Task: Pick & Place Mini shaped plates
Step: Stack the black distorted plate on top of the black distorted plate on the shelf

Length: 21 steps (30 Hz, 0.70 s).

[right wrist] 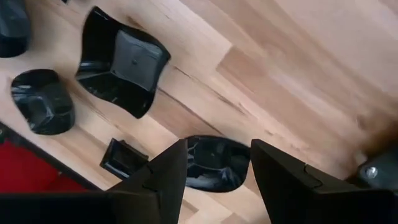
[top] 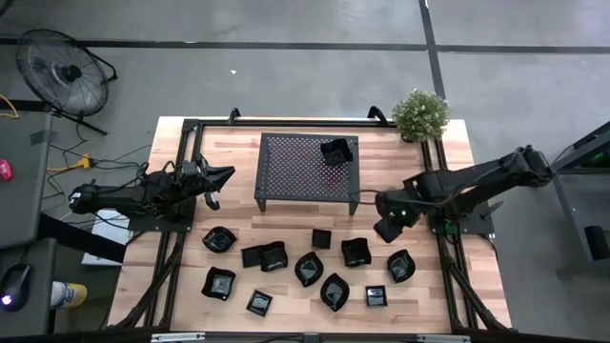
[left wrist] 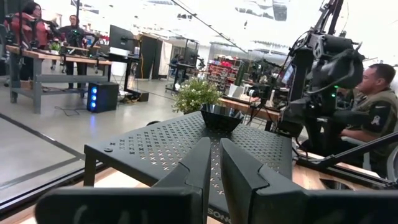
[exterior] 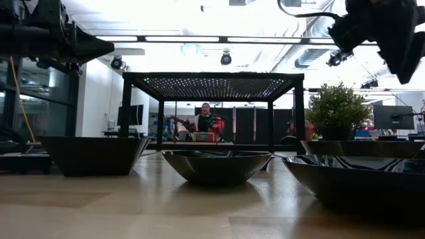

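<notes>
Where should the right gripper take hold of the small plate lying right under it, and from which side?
Take the small plate by its raised rim, coming straight down from above. It lies flat on the table with its hollow up, so a wall is likely the only edge the fingers can straddle. The right gripper hangs over it, open. The rim side facing bare wood looks safest, away from the neighbouring square dish.

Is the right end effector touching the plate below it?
Apart. The right wrist view shows the open right end effector with bare wood around the plate lying beyond its fingertips; the high view shows it above the table.
</notes>
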Motion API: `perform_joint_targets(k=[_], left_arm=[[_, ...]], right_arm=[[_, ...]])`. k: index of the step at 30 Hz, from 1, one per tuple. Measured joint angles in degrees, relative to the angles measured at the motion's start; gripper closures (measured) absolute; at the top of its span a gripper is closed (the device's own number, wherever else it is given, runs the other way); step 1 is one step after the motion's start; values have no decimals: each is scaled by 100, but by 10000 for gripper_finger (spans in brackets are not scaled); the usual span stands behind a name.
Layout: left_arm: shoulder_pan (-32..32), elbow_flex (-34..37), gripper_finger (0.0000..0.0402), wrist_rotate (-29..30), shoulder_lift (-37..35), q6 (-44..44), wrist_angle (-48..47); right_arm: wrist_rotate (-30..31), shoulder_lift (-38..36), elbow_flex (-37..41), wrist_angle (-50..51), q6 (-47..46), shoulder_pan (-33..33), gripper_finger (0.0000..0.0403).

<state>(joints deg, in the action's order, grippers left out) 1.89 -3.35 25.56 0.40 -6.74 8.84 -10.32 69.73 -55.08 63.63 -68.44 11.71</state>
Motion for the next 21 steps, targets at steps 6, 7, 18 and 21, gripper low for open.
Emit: perform_joint_targets(k=[6, 7, 18, 21], left_arm=[[0, 1, 369, 0, -1, 1, 0], [0, 1, 369, -2, 0, 1, -1], [0, 1, 369, 0, -1, 1, 0], [0, 1, 369, 0, -1, 1, -1]], right_arm=[[82, 132, 97, -462, -734, 248, 231], [80, 202, 97, -496, -794, 284, 231], [-183, 942, 97, -1241, -1336, 591, 231], [-209, 1067, 97, -1387, -1411, 669, 231]])
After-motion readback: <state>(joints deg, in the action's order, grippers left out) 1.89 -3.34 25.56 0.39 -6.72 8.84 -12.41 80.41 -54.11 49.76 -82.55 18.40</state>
